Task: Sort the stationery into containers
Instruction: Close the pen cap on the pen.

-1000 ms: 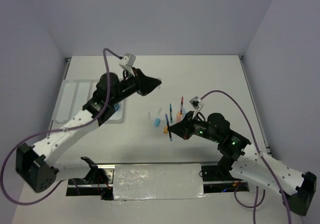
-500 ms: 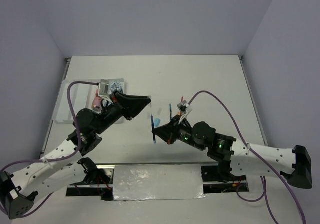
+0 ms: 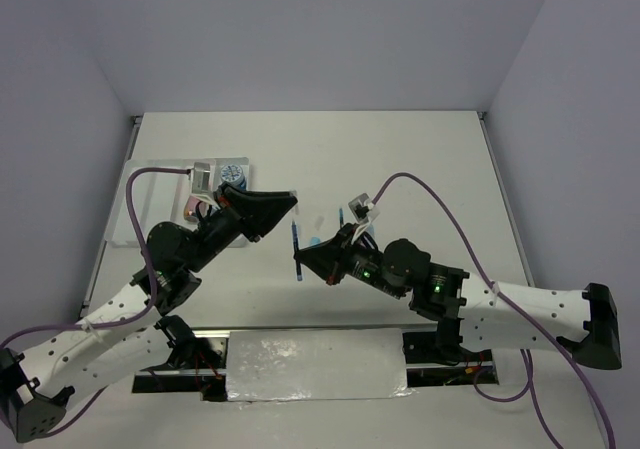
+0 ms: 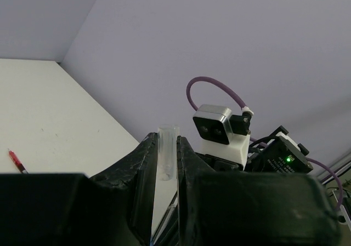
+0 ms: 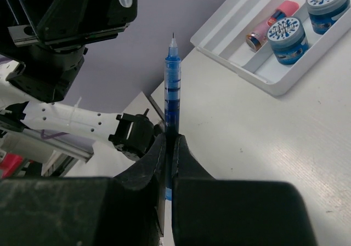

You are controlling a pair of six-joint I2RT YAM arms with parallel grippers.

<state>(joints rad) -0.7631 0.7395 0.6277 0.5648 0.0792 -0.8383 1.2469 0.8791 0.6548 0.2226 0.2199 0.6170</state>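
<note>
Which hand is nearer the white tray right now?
Left. The left hand, gripping a clear piece, sits just beyond the right edge of the tray. The right hand, holding a blue pen, is farther right and closer to the near table edge.

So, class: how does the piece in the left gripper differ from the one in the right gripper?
The tube in the left gripper is clear and colourless; the pen in the right gripper is blue. The tube shows a blunt, open end; the pen ends in a fine needle tip. The tube barely sticks out; the pen sticks out far. Each is clamped in a shut gripper.
</note>
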